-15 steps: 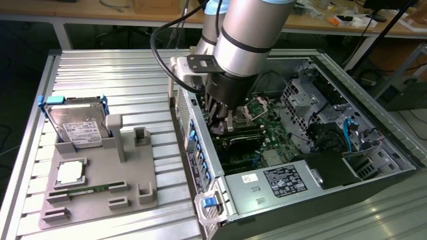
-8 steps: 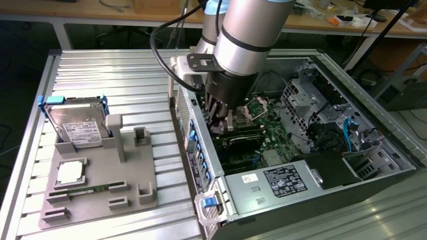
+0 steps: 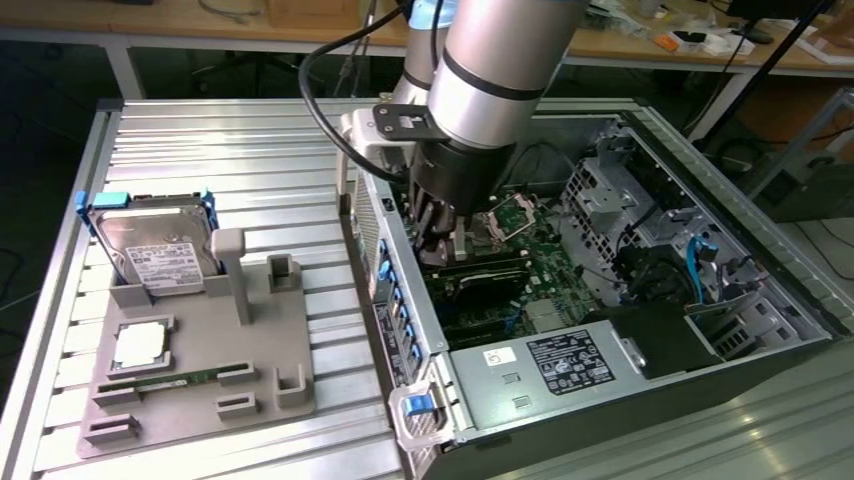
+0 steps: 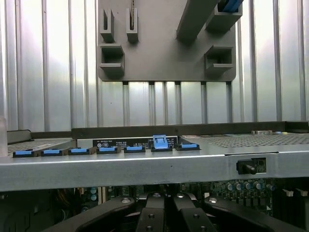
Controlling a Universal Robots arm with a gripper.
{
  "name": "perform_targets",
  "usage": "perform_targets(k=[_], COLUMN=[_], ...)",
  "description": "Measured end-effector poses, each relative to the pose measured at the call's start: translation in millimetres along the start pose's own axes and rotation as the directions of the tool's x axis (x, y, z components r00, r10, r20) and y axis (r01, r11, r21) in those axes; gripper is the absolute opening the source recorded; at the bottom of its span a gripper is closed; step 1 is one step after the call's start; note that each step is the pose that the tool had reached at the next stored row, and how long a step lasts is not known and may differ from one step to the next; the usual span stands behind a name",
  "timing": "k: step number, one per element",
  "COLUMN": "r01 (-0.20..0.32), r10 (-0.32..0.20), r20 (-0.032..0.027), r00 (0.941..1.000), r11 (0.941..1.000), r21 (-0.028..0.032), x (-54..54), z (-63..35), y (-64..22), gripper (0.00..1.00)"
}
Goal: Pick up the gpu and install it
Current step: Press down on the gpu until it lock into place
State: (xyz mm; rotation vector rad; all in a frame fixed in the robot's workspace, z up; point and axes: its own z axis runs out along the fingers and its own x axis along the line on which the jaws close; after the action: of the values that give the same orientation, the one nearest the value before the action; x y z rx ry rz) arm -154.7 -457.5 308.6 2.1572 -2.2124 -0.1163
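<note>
**Gripper down inside the case, card seating in progress**

We see the gripper [image 3: 445, 240] lowered into the open computer case [image 3: 641, 300], fingers closed together over the motherboard [image 3: 534, 250]. We judge the gpu [image 3: 483, 268] is the dark card lying just below the fingers, near the case's slot edge; it is not gripped; whether it is fully seated we cannot tell. The grey parts holder [image 3: 200, 370] keeps the hard drive [image 3: 154, 245] and RAM stick [image 3: 167, 383]. Ribbed aluminium table [image 3: 240, 160]; cluttered workbenches [image 3: 694, 45] behind
</note>
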Motion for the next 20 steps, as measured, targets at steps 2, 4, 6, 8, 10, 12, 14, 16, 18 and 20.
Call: perform_targets(k=[2, 4, 6, 8, 10, 12, 14, 16, 18, 20], r01=[0.0, 0.0, 0.0, 0.0, 0.0, 0.0, 0.0, 0.0, 0.0, 0.0], r10=[0.0, 0.0, 0.0, 0.0, 0.0, 0.0, 0.0, 0.0, 0.0, 0.0], r20=[0.0002, 0.0, -0.0001, 0.0, 0.0, 0.0001, -0.0001, 0.0, 0.0001, 0.0001], r00=[1.0, 1.0, 1.0, 1.0, 1.0, 1.0, 1.0, 1.0, 1.0, 1.0], r11=[1.0, 1.0, 1.0, 1.0, 1.0, 1.0, 1.0, 1.0, 1.0, 1.0], r21=[0.0001, -0.0002, -0.0003, -0.0001, -0.0002, -0.0002, -0.0002, -0.0002, -0.0001, -0.0001], x=[0.0, 0.1, 0.1, 0.1, 0.1, 0.0, 0.0, 0.0, 0.0, 0.0], z=[0.1, 0.0, -0.1, -0.4, -0.9, -1.1, -1.3, -1.4, -1.4, -1.4], y=[0.5, 1.4, 2.2, 2.6, 2.9, 3.1, 3.3, 3.6, 3.7, 3.7], gripper=[0.11, 0.11, 0.11, 0.11, 0.11, 0.11, 0.11, 0.11, 0.11, 0.11])
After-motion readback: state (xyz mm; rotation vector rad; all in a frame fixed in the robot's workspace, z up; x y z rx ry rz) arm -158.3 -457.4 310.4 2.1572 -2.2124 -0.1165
